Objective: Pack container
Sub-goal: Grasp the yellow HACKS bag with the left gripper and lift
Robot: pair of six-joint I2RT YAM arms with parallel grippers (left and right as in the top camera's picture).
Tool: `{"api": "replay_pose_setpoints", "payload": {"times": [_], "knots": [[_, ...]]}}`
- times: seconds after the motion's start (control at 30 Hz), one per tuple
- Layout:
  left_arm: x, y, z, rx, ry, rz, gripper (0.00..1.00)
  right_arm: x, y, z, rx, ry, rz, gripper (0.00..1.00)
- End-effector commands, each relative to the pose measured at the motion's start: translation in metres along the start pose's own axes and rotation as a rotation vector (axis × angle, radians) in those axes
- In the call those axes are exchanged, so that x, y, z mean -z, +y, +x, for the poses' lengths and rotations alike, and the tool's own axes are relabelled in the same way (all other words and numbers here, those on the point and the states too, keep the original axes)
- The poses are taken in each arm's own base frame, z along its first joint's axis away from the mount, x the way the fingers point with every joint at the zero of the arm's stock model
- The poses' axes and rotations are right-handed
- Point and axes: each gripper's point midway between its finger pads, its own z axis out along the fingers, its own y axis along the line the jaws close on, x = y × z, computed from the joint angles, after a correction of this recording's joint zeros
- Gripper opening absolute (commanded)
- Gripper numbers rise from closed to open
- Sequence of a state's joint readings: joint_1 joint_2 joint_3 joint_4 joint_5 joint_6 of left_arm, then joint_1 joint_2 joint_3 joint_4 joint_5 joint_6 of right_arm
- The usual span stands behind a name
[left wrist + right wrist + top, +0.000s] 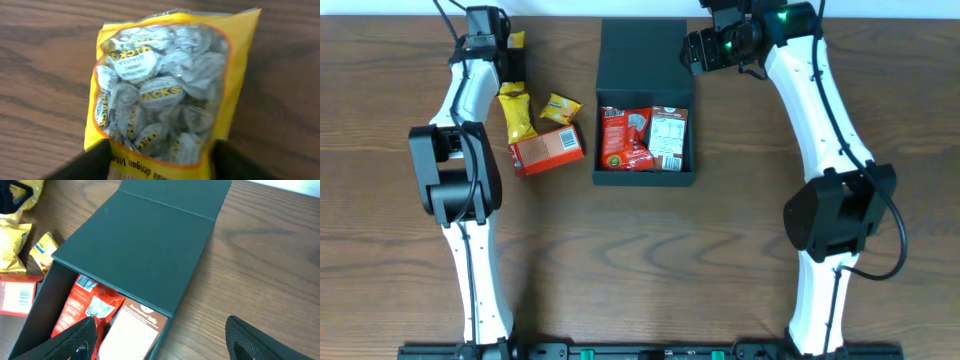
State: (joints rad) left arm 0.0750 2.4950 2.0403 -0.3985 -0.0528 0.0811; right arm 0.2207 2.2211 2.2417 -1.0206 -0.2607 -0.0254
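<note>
The black container stands open mid-table, its flap lid laid back toward the far edge; it also shows in the right wrist view. Inside lie a red packet and a brown-and-white packet. My right gripper hovers open and empty by the container's far right corner, its fingers spread over the box wall. My left gripper is at the far left, open, its fingers straddling the near end of a yellow bag of wrapped candies lying on the table.
Left of the container lie a yellow snack packet, a smaller yellow packet and a red-orange snack carton. The table is brown wood.
</note>
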Motion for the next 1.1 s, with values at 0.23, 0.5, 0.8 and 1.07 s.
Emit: {"api": "replay_pose_setpoints", "payload": {"times": [0.23, 0.5, 0.8, 1.07], "knots": [[-0.003, 0.002, 0.005, 0.04, 0.017, 0.002, 0.06, 0.03, 0.004, -0.02, -0.005, -0.081, 0.006, 0.8], [0.085, 0.009, -0.07, 0.075, -0.156, 0.002, 0.06, 0.073, -0.041, -0.031, -0.074, -0.158, 0.092, 0.77], [0.232, -0.04, -0.076, 0.3, -0.136, 0.095, 0.06, 0.136, -0.138, -0.015, -0.277, -0.217, 0.217, 0.78], [0.244, -0.141, 0.018, 0.159, 0.128, 0.065, 0.06, 0.163, -0.197, 0.01, -0.388, -0.217, 0.292, 0.77]]}}
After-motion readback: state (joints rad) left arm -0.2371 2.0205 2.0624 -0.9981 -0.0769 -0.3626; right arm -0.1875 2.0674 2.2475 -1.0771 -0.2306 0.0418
